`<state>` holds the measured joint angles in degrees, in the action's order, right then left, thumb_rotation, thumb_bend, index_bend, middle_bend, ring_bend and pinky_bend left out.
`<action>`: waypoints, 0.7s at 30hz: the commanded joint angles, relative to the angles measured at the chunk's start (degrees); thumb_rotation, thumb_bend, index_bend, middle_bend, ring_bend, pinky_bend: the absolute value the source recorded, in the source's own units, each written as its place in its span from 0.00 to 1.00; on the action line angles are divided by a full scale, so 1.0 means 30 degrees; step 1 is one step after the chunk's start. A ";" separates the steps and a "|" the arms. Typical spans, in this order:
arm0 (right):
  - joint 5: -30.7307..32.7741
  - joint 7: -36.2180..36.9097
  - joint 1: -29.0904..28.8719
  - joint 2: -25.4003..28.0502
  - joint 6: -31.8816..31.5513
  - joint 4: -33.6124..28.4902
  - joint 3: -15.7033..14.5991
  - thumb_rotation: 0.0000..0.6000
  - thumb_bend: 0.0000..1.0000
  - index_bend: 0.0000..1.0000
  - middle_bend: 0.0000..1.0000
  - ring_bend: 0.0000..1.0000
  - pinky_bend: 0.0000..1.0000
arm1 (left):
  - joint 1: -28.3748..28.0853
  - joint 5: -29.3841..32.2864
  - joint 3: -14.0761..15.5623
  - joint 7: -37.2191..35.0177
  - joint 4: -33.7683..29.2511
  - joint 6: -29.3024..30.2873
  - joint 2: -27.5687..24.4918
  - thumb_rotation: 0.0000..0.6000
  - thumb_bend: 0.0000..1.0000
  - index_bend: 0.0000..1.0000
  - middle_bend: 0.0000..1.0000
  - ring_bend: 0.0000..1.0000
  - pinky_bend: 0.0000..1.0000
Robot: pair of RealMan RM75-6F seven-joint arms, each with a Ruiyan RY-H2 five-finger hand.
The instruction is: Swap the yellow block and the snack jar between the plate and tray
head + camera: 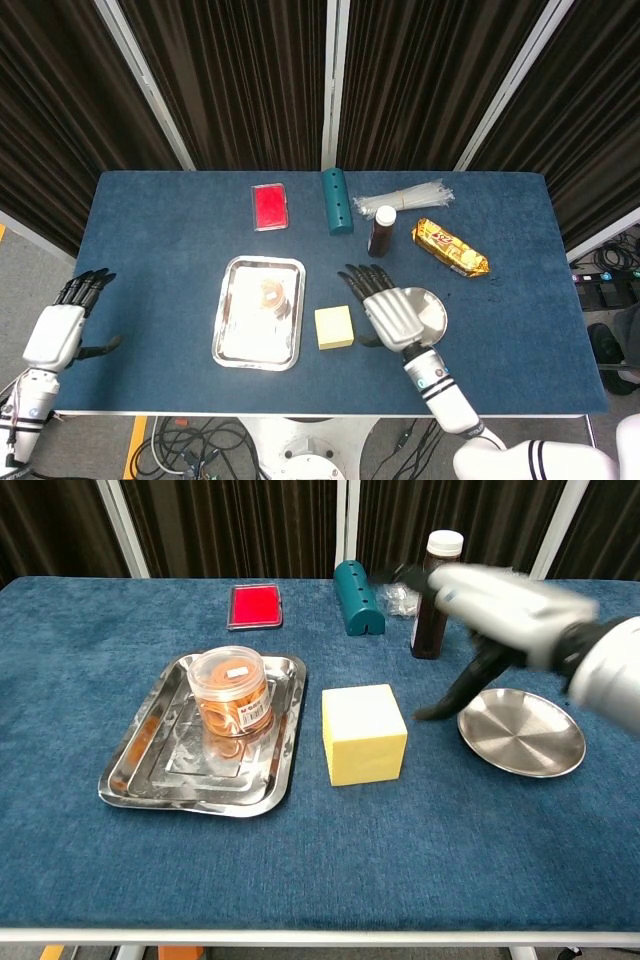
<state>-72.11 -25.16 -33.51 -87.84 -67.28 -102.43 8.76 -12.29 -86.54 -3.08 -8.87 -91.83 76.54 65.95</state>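
Blue cloth covers the table (160,230), which carries all items observed. The yellow block (334,327) stands directly on the cloth toward the front edge, between the tray (231,341) and the plate (432,312), touching neither. In the chest view the block (363,733) sits just beside the tray's right rim (290,742), with nothing gripping it.

The snack jar (231,691) stands upright in the steel tray, in its back right part, lid on. The round steel plate (521,732) lies to the right of the block and holds nothing.

The right hand (399,314) hovers above the gap between block and plate, partly over the plate's left rim in the head view. Its fingers are spread and extended toward the back edge; it holds nothing and does not touch the block. In the chest view this hand (490,605) is motion-blurred, raised above the table, thumb pointing down toward the cloth beside the plate.

The left hand (62,328) is over the table's left edge, near the front left corner, fingers apart, holding nothing.

Along the back edge: a red flat case (270,206), a teal cylinder (336,200) lying on its side, a dark bottle (381,231) with a white cap standing upright, a bundle of white cable ties (405,198), and a yellow snack packet (450,247) toward the right.
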 commanded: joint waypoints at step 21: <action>-0.1875 0.8469 0.7029 0.7167 -0.7678 -0.0077 0.0143 1.00 0.00 0.00 0.03 0.00 0.00 | -0.6892 0.1142 -0.1954 0.1016 0.0619 -0.6992 0.4899 1.00 0.16 0.08 0.05 0.00 0.09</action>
<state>-78.14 -0.48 -12.93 -66.63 -90.35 -103.33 8.95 -32.14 -83.69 -8.77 -5.76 -90.71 56.41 79.87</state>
